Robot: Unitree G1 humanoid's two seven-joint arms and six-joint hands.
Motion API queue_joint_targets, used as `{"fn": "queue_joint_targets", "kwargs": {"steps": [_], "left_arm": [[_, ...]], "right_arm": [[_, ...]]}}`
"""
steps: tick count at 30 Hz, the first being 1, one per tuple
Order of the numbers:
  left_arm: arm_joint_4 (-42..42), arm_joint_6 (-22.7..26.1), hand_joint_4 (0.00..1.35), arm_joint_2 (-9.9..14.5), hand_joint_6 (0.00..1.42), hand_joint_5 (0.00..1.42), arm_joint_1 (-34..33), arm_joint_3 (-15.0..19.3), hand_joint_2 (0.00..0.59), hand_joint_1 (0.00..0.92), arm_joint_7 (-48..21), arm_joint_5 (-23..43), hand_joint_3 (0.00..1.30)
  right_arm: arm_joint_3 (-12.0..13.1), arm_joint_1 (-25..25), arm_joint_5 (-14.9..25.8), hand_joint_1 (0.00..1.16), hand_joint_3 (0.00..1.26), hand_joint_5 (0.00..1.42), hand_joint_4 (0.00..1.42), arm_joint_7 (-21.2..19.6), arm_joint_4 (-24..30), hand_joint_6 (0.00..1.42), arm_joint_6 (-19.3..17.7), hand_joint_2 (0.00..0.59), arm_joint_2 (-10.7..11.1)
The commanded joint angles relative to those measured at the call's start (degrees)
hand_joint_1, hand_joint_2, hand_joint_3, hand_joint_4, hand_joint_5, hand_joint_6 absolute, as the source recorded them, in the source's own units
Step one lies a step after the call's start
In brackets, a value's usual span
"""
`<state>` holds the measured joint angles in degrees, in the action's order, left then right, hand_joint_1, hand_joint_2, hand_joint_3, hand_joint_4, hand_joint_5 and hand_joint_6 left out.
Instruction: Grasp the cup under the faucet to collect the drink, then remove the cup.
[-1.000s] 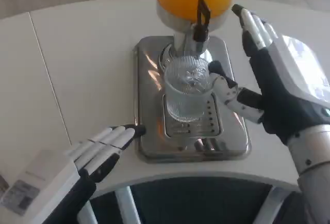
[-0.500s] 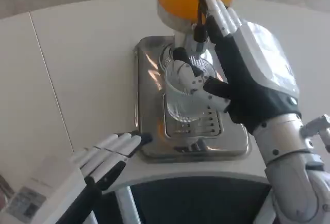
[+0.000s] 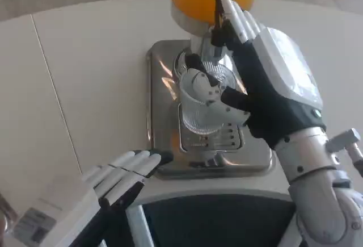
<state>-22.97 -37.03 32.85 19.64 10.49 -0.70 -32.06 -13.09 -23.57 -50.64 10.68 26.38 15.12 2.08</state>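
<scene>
Head view: cup [image 3: 199, 111] on metal tray [image 3: 164, 88] under faucet [image 3: 218, 28], by near edge of surface [image 3: 85, 65]. Right hand [image 3: 261, 88] open, thumb by cup. Left hand [image 3: 122, 176] open, near edge. Cup looks empty; filling, removal left

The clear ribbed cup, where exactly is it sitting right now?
In the head view the cup stands on the steel drip tray below the orange dispenser's faucet, with the right hand at its right side.

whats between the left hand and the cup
In the head view, only the steel drip tray lies between the left hand and the cup; the fingertips sit at its front-left corner.
</scene>
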Motion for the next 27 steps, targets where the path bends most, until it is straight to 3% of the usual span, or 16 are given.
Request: {"fn": "queue_joint_targets", "kwargs": {"steps": [1,27], "left_arm": [[-1.0,-1.9,0.00,0.4,0.23,0.10,1.2,0.4,0.106,0.079,-0.9,-0.7,0.10],[-0.4,-6.3,0.00,1.0,0.23,0.09,5.8,5.1,0.106,0.076,-1.9,1.0,0.11]], "right_arm": [[-1.6,0.4,1.0,0.37,0.00,0.00,0.00,-0.5,-1.9,0.00,-0.4,0.524,0.5],[-9.1,-3.4,-3.5,0.34,0.00,0.00,0.00,1.3,-8.7,0.00,1.1,0.533,2.1]]}}
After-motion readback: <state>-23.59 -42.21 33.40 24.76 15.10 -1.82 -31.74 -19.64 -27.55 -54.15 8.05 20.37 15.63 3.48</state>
